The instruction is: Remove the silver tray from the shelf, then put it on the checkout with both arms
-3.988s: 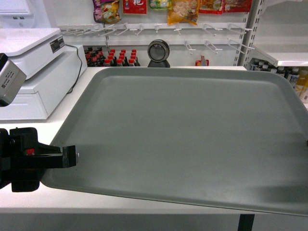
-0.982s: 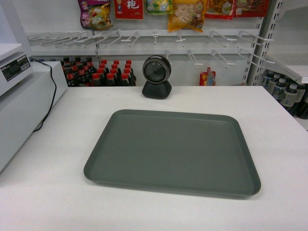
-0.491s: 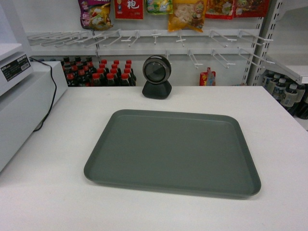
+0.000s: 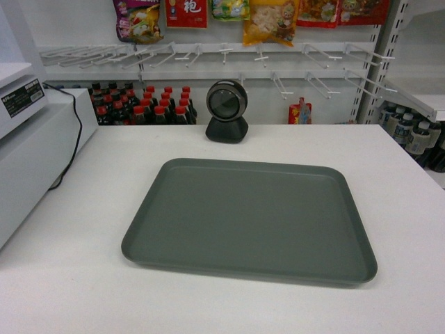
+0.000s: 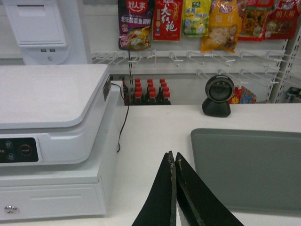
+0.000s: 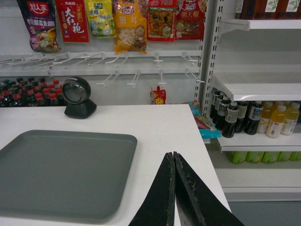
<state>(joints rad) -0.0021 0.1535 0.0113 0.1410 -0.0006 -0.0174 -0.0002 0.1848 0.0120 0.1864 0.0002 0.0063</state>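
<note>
On the wide white checkout (image 4: pixel 62 278): silver tray (image 4: pixel 250 219) lying flat near the middle, free of both arms. At the left end, a white cash register (image 5: pixel 47 141); behind the tray, well apart, a black round scanner (image 4: pixel 226 111). Left gripper (image 5: pixel 172 162) pressed closed on nothing, drawn back from the tray. Right gripper (image 6: pixel 173 162) likewise closed, empty, drawn back from it too.

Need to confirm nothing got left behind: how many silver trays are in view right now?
1. The silver tray lies flat on the checkout, in front of the black scanner and right of the cash register. The shelves are only partly in view, so another could be hidden.
</note>
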